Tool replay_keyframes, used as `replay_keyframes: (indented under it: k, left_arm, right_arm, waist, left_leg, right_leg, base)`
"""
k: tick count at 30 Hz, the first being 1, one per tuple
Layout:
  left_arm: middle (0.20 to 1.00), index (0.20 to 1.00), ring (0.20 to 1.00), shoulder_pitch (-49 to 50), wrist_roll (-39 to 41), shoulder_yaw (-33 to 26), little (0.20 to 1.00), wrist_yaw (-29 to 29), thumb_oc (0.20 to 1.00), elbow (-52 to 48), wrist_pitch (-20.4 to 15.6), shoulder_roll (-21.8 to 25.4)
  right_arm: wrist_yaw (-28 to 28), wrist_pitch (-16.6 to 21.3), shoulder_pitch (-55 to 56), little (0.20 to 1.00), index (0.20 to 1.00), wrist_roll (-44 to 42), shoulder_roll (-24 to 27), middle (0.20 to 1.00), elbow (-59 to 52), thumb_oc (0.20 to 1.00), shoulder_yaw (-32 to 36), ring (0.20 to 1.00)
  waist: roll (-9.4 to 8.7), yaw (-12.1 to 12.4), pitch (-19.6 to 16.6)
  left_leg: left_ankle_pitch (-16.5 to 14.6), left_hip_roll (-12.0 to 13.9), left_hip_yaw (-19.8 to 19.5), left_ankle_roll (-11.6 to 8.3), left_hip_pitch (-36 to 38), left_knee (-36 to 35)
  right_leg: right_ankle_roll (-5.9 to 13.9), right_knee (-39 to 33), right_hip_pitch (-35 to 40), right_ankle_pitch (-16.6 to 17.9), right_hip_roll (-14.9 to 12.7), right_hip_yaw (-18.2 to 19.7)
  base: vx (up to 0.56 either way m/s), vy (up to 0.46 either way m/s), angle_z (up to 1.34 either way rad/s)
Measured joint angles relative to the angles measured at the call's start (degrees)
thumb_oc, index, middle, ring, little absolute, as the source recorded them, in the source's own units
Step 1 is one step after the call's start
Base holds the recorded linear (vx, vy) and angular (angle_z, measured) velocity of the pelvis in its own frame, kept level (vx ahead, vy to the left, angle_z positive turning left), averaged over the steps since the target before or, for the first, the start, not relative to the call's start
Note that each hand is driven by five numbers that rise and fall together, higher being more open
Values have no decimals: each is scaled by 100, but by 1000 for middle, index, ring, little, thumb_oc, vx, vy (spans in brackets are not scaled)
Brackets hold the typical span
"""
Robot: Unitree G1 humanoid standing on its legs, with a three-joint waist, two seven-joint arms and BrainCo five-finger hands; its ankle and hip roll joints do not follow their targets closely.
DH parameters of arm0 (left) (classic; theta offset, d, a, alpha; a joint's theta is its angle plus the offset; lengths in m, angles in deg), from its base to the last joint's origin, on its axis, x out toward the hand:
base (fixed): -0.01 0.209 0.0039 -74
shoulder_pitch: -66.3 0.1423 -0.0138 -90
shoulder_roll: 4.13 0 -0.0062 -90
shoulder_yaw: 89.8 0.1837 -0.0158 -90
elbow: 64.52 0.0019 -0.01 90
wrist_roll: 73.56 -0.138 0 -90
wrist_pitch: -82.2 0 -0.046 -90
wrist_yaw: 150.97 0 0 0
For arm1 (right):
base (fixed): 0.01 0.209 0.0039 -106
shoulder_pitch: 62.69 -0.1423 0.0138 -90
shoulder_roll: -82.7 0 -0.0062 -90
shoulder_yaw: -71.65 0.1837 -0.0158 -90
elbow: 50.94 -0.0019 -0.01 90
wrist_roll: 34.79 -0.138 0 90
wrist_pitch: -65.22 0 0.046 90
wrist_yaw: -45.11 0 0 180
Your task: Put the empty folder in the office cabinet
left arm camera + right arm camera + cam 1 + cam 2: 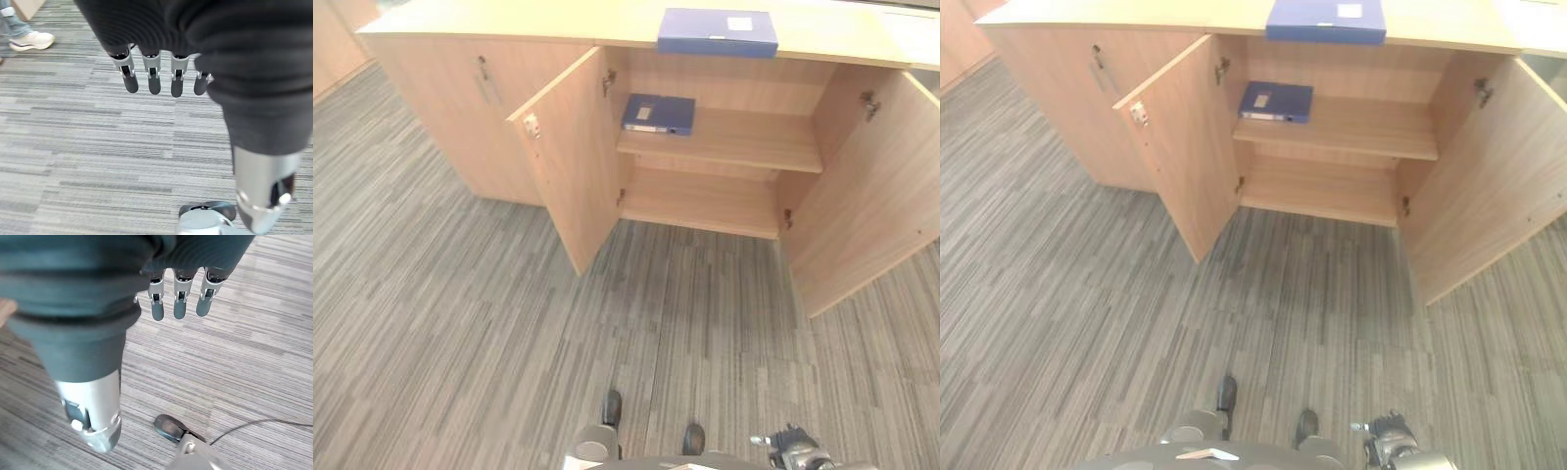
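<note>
Nearest us both hands hang over the carpet [460,323], the left hand [156,73] and right hand [178,296] each with fingers straight, relaxed and holding nothing. Farther off, the cabinet [440,108] stands with both doors [573,162] swung wide. One blue folder [659,114] lies on its upper shelf [744,137]; another folder [717,32] lies on the top surface, its near edge at the front lip. We judge a careless reach could push it off, or an arm could clip a door.
</note>
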Motion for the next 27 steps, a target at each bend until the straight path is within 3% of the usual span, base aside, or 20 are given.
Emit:
replay_keyframes:
  k: [1, 2, 3, 4, 6, 7, 8, 10, 12, 14, 16, 18, 20, 21, 22, 23, 25, 26, 27]
  left_arm:
    - [1000, 1000, 1000, 42, -2, -2, 1000, 6, 1000, -214, -38, 151]
    - [1000, 1000, 1000, 65, -1, -5, 1000, 14, 1000, -284, -49, 217]
    - [1000, 1000, 1000, 19, -1, -9, 1000, 16, 1000, -297, -61, 224]
    - [1000, 1000, 1000, -3, 0, 18, 1000, 18, 1000, -354, -139, 212]
    - [1000, 1000, 1000, -102, 8, 37, 1000, 16, 1000, -353, -157, 172]
    - [1000, 1000, 1000, -231, 39, 120, 1000, 28, 1000, -325, -164, 190]
    - [1000, 1000, 1000, -283, 55, 192, 1000, 36, 1000, -326, -166, 221]
    - [1000, 1000, 1000, -293, 74, 212, 1000, 122, 1000, -331, -196, 291]
    - [1000, 1000, 1000, -290, 112, 174, 1000, 151, 1000, -323, -185, 296]
    - [1000, 1000, 1000, -265, 239, 193, 1000, 200, 1000, -315, -172, 291]
    - [1000, 1000, 1000, -261, 243, 168, 1000, 205, 1000, -294, -160, 282]
    - [1000, 1000, 1000, -312, 250, -80, 1000, 234, 1000, -124, -178, 227]
    - [1000, 1000, 1000, -312, 248, -170, 1000, 234, 1000, -78, -182, 219]
    - [1000, 1000, 1000, -314, 239, -233, 1000, 231, 1000, -13, -196, 226]
    - [1000, 1000, 1000, -343, 235, -235, 1000, 228, 1000, 0, -204, 253]
    - [1000, 1000, 1000, -448, 235, -234, 1000, 217, 1000, 43, -177, 234]
    - [1000, 1000, 1000, -410, 232, -247, 1000, 203, 1000, 199, -143, 130]
    - [1000, 1000, 1000, -286, 225, -254, 1000, 201, 1000, 350, -117, 21]
    - [1000, 1000, 1000, -294, 222, -237, 1000, 199, 1000, 310, -124, 49]
  right_arm:
    - [-32, -40, 277, 1000, 1000, -2, -82, 1000, 17, 1000, 9, 1000]
    - [-52, -49, 386, 1000, 1000, -3, -90, 1000, 16, 1000, 8, 1000]
    - [-52, -33, 435, 1000, 1000, -4, -48, 1000, 9, 1000, 8, 1000]
    - [-46, -26, 451, 1000, 1000, -5, 31, 1000, 11, 1000, 6, 1000]
    - [-42, -35, 273, 1000, 1000, -6, 144, 1000, -29, 1000, -6, 1000]
    - [-23, -15, 225, 1000, 1000, -9, 216, 1000, -123, 1000, -91, 1000]
    - [-15, -18, 122, 1000, 1000, -10, 237, 1000, -183, 1000, -140, 1000]
    - [-3, -17, 100, 1000, 1000, -11, 219, 1000, -270, 1000, -137, 1000]
    - [24, -15, 53, 1000, 1000, -11, 212, 1000, -269, 1000, -139, 1000]
    - [39, 3, -179, 1000, 1000, -12, 220, 1000, -331, 1000, -142, 1000]
    - [80, -16, -203, 1000, 1000, -13, 221, 1000, -363, 1000, -145, 1000]
    - [90, -24, -187, 1000, 1000, -13, 165, 1000, -439, 1000, -149, 1000]
    - [92, -53, -31, 1000, 1000, -13, 108, 1000, -463, 1000, -128, 1000]
    - [94, -40, 60, 1000, 1000, -14, 54, 1000, -462, 1000, -120, 1000]
    - [94, -41, 134, 1000, 1000, -13, -7, 1000, -466, 1000, -83, 1000]
    - [104, -26, 143, 1000, 1000, -12, -30, 1000, -427, 1000, -21, 1000]
    - [115, 4, 65, 1000, 1000, -12, 61, 1000, -428, 1000, -59, 1000]
    - [137, 31, 107, 1000, 1000, -11, 202, 1000, -434, 1000, -142, 1000]
    - [145, 30, 143, 1000, 1000, -12, 228, 1000, -440, 1000, -132, 1000]
  waist:
    - [-255, -56, -172]
    - [-390, -21, -265]
    - [-440, -49, -304]
    - [-359, -130, -336]
    - [-199, -170, -230]
    - [-118, -277, -102]
    - [-66, -282, -10]
    - [-57, -309, 75]
    - [-86, -329, 170]
    - [-97, -336, 421]
    - [-108, -395, 600]
    - [-274, -690, 864]
    - [-436, -757, 942]
    - [-495, -798, 928]
    - [-581, -829, 919]
    - [-708, -796, 983]
    - [-643, -802, 956]
    - [-448, -856, 836]
    - [-382, -910, 784]
  left_leg:
    - [-61, -351, 53, 100, 108, -63]
    - [68, -471, 136, 214, 147, -103]
    - [86, -546, 144, 328, 218, -101]
    - [81, -571, 184, 370, 255, -99]
    - [113, -532, 327, 442, 270, -100]
    - [2, -614, 368, 567, 296, -100]
    - [-86, -639, 401, 562, 350, -108]
    - [-112, -713, 501, 639, 349, -156]
    - [-138, -727, 505, 686, 321, -161]
    - [-142, -606, 416, 697, 204, -117]
    - [-132, -563, 336, 716, 213, -105]
    - [-131, -541, 125, 717, 254, -163]
    - [-180, -543, -9, 642, 325, -164]
    - [-251, -549, -263, 539, 275, -168]
    - [-427, -585, -570, 434, 224, -171]
    - [-522, -770, -594, 307, 141, 317]
    - [-840, -830, -535, 254, 221, 933]
    - [-1073, -710, -742, 262, 567, 722]
    - [-1143, -637, -856, 452, 738, 328]
  right_leg:
    - [57, 470, 9, -222, -468, 34]
    - [381, 386, 60, -341, -625, 66]
    - [560, 325, 152, -250, -696, 85]
    - [624, 327, 171, -31, -704, -21]
    - [684, 1037, -273, 18, -823, -167]
    - [644, 1583, -565, 203, -996, -397]
    - [577, 1803, -652, 220, -1125, -594]
    - [467, 1854, -731, 141, -1534, -1172]
    - [583, 1492, -761, 203, -1699, -1204]
    - [874, 468, -1015, 374, -1382, -724]
    - [1068, -122, -1039, 520, -1211, -715]
    - [1267, -1174, -1095, 911, -862, -677]
    - [1247, -1062, -1150, 917, -689, -674]
    - [1290, -948, -1088, 841, -601, -529]
    - [1169, -891, -1092, 823, -560, -457]
    - [1259, -951, -1105, 797, -595, -458]
    - [1262, -968, -1008, 792, -489, -486]
    - [1157, -897, -961, 847, -263, -672]
    - [1001, -698, -1042, 889, -221, -757]
  base:
    - [89, 155, -18]
    - [58, 183, -15]
    - [16, 182, -21]
    - [-10, 282, -31]
    - [-3, 251, -34]
    - [109, 139, -22]
    - [63, 59, -17]
    - [5, -22, -15]
    - [19, -60, -28]
    - [112, -68, -47]
    - [217, -51, -8]
    - [243, -45, 33]
    - [454, -86, 55]
    - [326, -71, 95]
    - [375, -107, 97]
    - [501, -164, 71]
    - [269, -98, 16]
    - [339, -128, 31]
    - [523, -209, 43]
